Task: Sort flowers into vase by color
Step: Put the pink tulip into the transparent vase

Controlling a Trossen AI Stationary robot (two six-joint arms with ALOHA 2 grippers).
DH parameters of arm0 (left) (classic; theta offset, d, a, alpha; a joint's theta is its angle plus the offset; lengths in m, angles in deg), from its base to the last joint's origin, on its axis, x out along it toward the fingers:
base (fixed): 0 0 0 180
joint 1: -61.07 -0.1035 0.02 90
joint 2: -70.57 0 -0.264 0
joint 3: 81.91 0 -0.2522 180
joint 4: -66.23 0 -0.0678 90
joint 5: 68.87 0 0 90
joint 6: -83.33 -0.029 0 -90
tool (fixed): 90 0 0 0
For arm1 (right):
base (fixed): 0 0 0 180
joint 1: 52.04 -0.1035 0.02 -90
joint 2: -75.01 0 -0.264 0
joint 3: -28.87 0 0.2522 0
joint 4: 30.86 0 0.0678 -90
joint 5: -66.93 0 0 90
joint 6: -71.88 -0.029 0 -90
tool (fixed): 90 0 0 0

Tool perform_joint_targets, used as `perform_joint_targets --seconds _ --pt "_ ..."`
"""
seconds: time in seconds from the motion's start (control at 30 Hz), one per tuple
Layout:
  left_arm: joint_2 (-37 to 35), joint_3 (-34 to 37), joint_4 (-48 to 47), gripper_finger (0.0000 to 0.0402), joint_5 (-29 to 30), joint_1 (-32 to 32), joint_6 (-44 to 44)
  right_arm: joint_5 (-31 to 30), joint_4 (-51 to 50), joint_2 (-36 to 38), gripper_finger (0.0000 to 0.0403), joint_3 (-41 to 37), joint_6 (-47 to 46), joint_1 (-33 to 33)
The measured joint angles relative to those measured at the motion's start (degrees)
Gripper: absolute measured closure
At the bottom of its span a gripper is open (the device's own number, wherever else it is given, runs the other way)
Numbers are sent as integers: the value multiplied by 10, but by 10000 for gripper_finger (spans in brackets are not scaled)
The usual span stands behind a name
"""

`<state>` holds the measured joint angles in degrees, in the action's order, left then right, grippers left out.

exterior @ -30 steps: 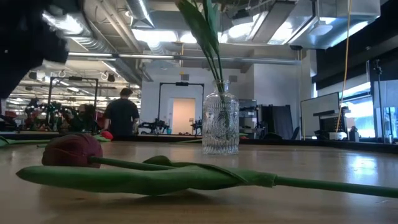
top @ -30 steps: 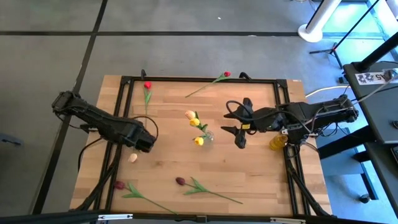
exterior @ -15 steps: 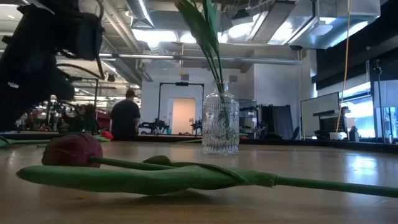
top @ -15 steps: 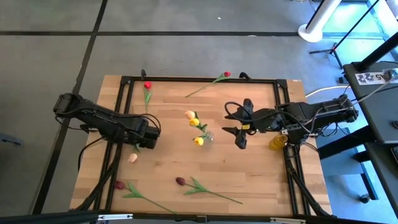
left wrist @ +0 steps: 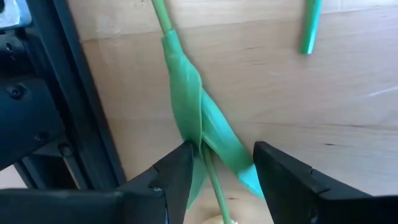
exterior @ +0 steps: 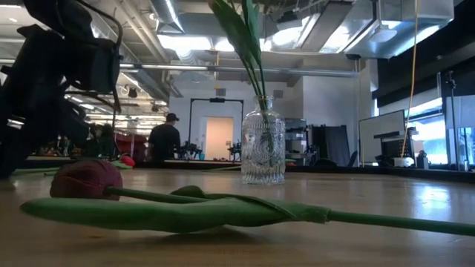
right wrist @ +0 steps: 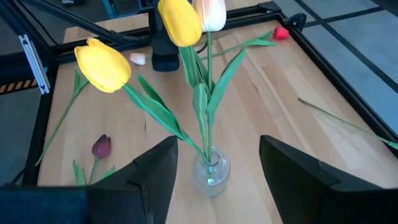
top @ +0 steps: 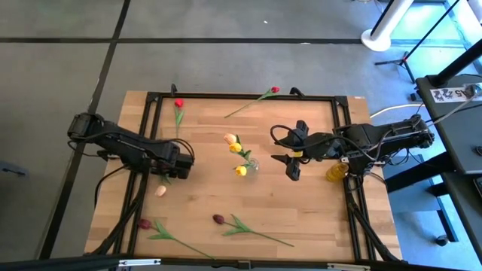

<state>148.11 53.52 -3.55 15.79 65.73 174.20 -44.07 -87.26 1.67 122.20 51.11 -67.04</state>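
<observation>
Table (top: 301, 211) holds scattered flowers; clear vase (top: 249, 163) at centre already has two yellow tulips (right wrist: 104, 65) and one peach; left gripper (left wrist: 219, 171) low at left edge, jaws apart, straddling a green stem (left wrist: 186, 106), not yet clamped; pick-up step; next: close, lift; right gripper (top: 292, 163) waits beside vase, open, empty.

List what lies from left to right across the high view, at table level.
Left pincer over a peach tulip → glass vase of yellow and peach tulips → right pincer → yellow object at the table's right edge.
</observation>
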Motion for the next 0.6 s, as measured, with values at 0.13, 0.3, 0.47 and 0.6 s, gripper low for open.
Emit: perform_joint_targets --seconds 0.13,0.3,0.47,0.6 --pt "0 -8 6 279 15 1 -1 0 0 0 178 0 0 0" --pt "1 -21 17 370 59 13 -2 1 -2 4 178 -1 5 0" --pt "-4 -78 -8 390 111 38 -13 1 -14 32 178 -1 6 0" --pt "-23 -164 -72 396 191 40 -63 0 -12 58 178 0 17 0"
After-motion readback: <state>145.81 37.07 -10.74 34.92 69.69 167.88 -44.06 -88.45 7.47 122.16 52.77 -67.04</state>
